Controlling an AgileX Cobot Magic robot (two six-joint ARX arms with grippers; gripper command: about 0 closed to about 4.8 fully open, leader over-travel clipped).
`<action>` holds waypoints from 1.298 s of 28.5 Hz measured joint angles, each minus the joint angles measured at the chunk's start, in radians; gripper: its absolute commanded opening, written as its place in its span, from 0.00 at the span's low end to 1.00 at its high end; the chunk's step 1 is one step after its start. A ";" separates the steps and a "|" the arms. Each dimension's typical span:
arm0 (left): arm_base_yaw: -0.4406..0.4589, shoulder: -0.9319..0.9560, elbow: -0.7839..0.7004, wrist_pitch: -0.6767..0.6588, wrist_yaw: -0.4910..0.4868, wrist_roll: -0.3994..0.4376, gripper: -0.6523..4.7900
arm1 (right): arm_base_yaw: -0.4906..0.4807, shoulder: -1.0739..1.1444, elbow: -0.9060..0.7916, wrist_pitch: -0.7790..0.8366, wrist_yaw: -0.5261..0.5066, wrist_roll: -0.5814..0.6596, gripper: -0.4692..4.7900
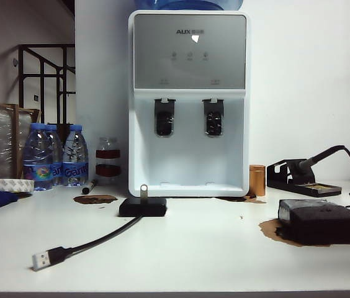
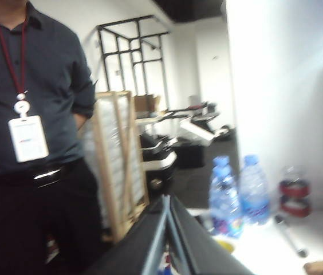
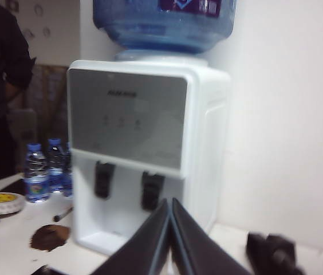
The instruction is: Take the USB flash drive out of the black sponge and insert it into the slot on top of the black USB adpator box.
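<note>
Right wrist view: right gripper (image 3: 170, 229) fingers pressed together, grasping nothing, raised before the water dispenser (image 3: 144, 154). Left gripper (image 2: 169, 229) likewise clenched and empty, image blurred. Neither arm appears in the exterior view. USB flash drive (image 1: 143, 191) stands upright in black USB adpator box (image 1: 143, 207) on the worktop (image 1: 193, 248); black sponge (image 1: 324, 222) lies well apart.

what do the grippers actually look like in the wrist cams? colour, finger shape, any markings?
Only the fingers show. The left gripper has two flat, dark grey to black fingers with paler edges, tapering to a point where they meet. The right gripper looks the same: dark, wedge-shaped fingers with lighter rims. No markings, cables or arm links are visible, and neither arm appears in the exterior view.
</note>
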 measured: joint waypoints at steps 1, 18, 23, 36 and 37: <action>0.008 0.000 -0.014 0.006 0.001 0.006 0.11 | -0.010 -0.029 -0.033 0.010 0.000 0.023 0.09; 0.238 -0.001 -0.231 0.201 0.392 0.016 0.11 | -0.057 -0.192 -0.323 0.071 0.144 0.152 0.09; 0.216 -0.001 -0.231 0.014 0.383 -0.019 0.11 | -0.058 -0.275 -0.323 0.010 0.151 0.146 0.09; 0.214 -0.001 -0.231 -0.171 0.402 -0.026 0.11 | -0.008 -0.382 -0.323 -0.229 0.094 0.221 0.09; 0.213 -0.001 -0.231 -0.170 0.402 -0.026 0.11 | -0.008 -0.382 -0.323 -0.239 0.077 0.227 0.09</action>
